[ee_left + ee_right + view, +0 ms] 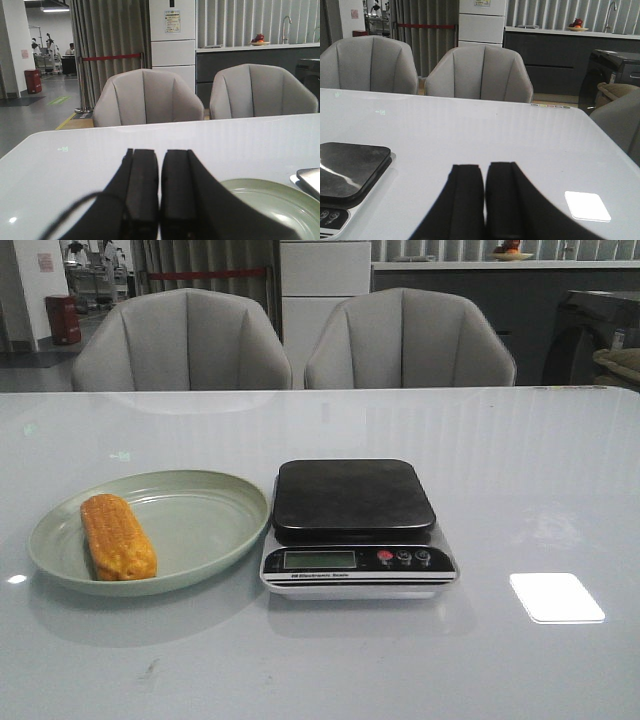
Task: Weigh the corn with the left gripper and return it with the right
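Corn (pixel 118 537) lies on its side in a pale green oval plate (pixel 215 530), on the left part of the dish, its long axis running from the far rim toward the near rim. The cob is orange-yellow with visible kernel rows and blunt ends, and nothing touches it. Just beside the plate, to its right, stands a kitchen scale (pixel 358 528) with a dark square platform (pixel 352 496) that carries nothing; a small display and three round buttons sit along its front edge. Plate and scale both rest on a glossy white table (pixel 520 480), where a bright rectangular light reflection (pixel 556 597) shows near the right front.

Neither arm appears in the front view. In the left wrist view the left gripper (pixel 159 190) has its two black fingers slightly apart with only a narrow gap between them, holding nothing; a thin black cable (pixel 75 210) curves beside it, and part of the plate's rim (pixel 270 187) is visible near the fingers. In the right wrist view the right gripper (pixel 484 200) is likewise slightly open and empty, fingers not meeting, with a corner of the scale (pixel 350 167) off to one side.

Two grey upholstered chairs (pixel 180 340) stand behind the table's far edge.
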